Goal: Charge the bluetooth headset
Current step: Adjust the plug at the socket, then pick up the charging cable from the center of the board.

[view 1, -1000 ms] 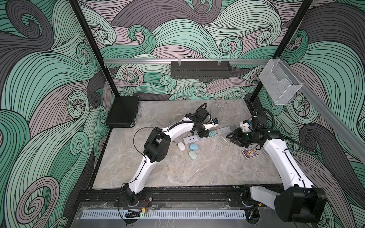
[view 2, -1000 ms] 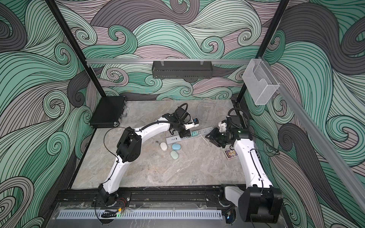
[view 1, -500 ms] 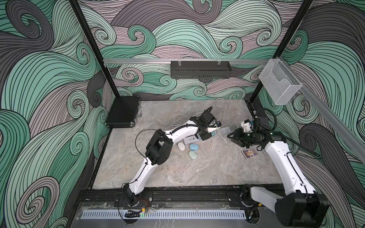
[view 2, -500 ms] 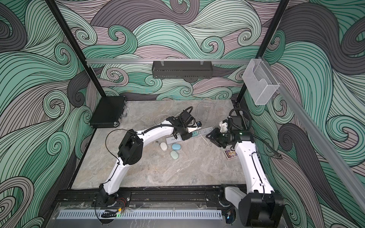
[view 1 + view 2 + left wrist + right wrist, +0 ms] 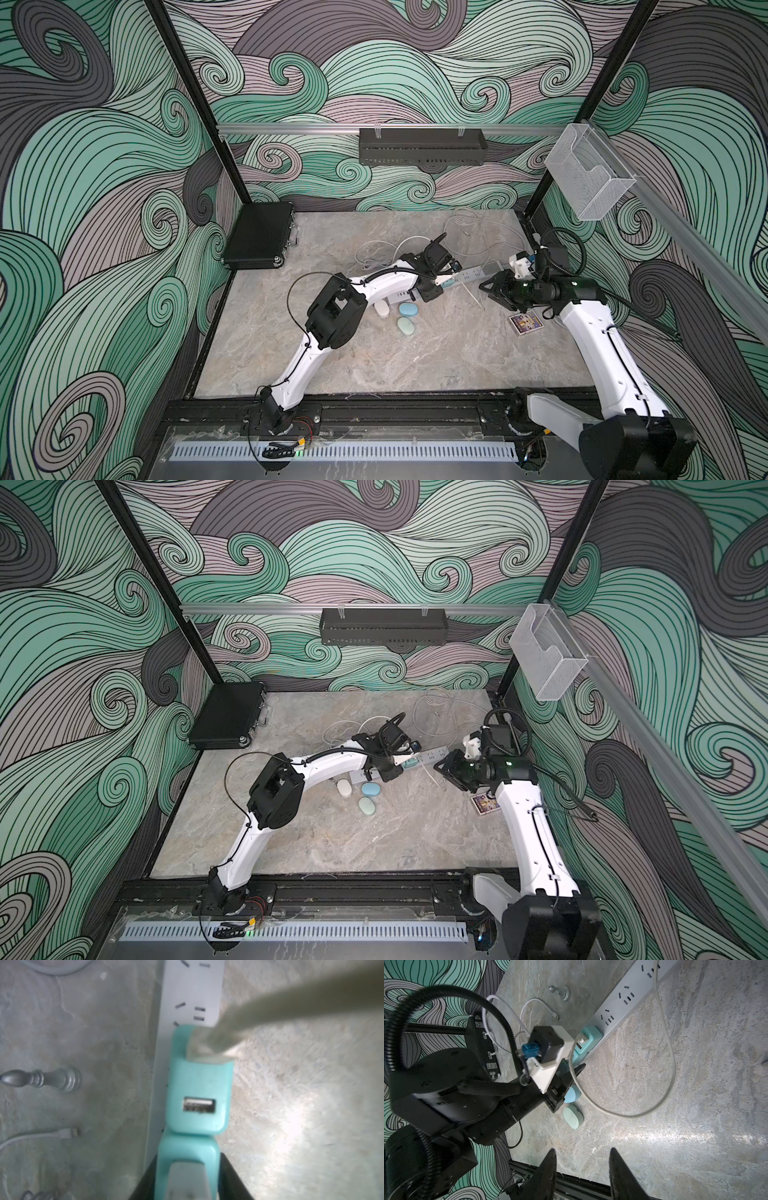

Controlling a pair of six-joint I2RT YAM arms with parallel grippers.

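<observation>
Fingers [image 5: 550,1167] of the right hand [image 5: 582,1150] stand well apart with nothing between them. In both top views this hand hangs just off the right end of the power strip [image 5: 473,276], touching nothing that I can make out. The left hand [image 5: 188,1159] sits low over the strip, its black jaws on either side of the second teal adapter [image 5: 187,1151]. Whether they press it or only flank it I cannot tell. Just beyond it the first teal adapter [image 5: 197,1088] is plugged into the strip, its USB port bare. A white cable [image 5: 670,1053] loops over the desk [image 5: 415,365] between the two hands.

The headset cases lie close together on the desk just in front of the strip, beside the left forearm: white case [image 5: 381,309], blue case [image 5: 409,309], and mint case [image 5: 406,326] nearest the front.

The front half of the desk lies open up to the black front rail. The strip cuts slantwise across the middle, and loose cable lies behind it.

Counted: three cases, two adapters, one strip, one silver chess piece [image 5: 41,1080] standing upright, one picture card [image 5: 525,323] by the right arm, one black case [image 5: 259,235] at the back left corner
</observation>
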